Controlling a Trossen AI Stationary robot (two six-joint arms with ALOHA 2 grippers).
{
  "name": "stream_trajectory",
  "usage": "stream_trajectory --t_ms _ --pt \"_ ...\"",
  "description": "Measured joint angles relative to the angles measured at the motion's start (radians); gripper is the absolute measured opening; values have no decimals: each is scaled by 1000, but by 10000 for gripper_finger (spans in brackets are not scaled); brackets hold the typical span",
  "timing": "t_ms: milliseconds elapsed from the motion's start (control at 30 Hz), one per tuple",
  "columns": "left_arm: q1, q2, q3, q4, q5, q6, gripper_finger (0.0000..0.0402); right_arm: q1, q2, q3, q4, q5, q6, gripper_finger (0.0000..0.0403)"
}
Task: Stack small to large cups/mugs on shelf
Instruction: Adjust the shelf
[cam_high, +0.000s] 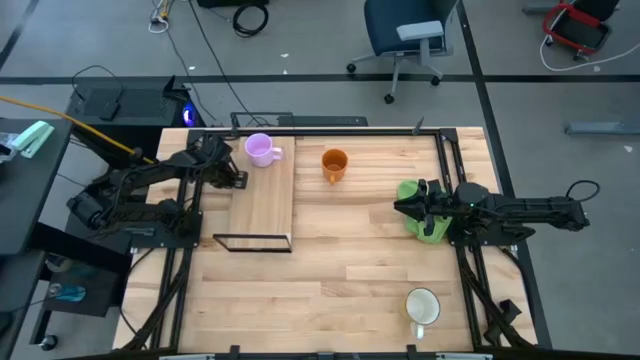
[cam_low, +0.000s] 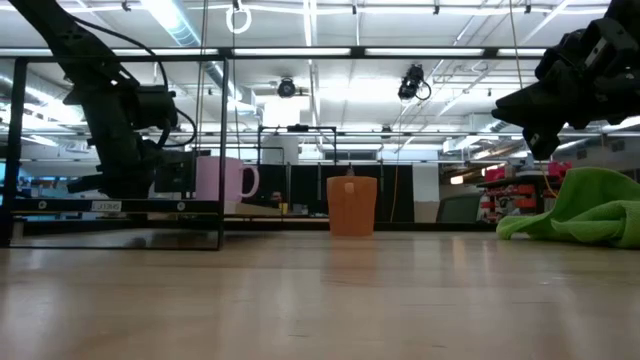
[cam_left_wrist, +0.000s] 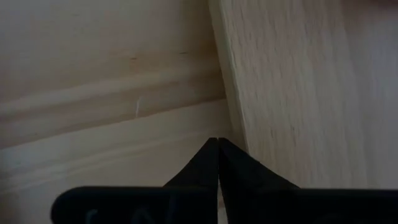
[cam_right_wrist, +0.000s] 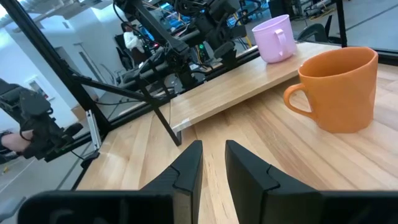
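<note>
**Purple mug placed, two mugs left to misjudge**

Light purple, the only mug (cam_high: 261, 149) on the shelf (cam_high: 262, 205) sits at the board's far end, handle toward the orange mug (cam_high: 334, 164), which stands on the tabletop (cam_high: 340, 280) just beside the shelf. The white mug (cam_high: 423, 306) waits near the table's front edge, well apart from both.

The right gripper (cam_right_wrist: 211, 163) hangs over the green cloth (cam_high: 422, 215), fingers slightly parted with nothing between them, facing the orange mug. That mug is probably next. Its risk is the narrow opening: fingers this close together could strike the rim or handle and tip or shove the mug instead of straddling it. A carry onto the shelf could also clip the thin black frame.

The left gripper (cam_left_wrist: 217, 146) is pressed together and empty, low beside the shelf's edge near the purple mug; a careless swing there might nudge the board or that mug.
</note>
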Motion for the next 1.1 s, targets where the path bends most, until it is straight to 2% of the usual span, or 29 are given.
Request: stream_trajectory --t_ms 267,467,600,767,967,1100 --pt "-13 0 0 30 49 -13 6 0 0 0 0 0 0 77" --pt "-59 0 0 47 52 -30 20 0 0 0 0 0 0 77" --pt "-84 0 0 79 56 -43 14 0 0 0 0 0 0 77" --pt "-88 0 0 92 56 -43 6 0 0 0 0 0 4 77" --pt "-89 0 0 124 72 -46 21 0 0 0 0 0 7 77" --pt "-88 0 0 139 79 -47 12 0 0 0 0 0 7 77"
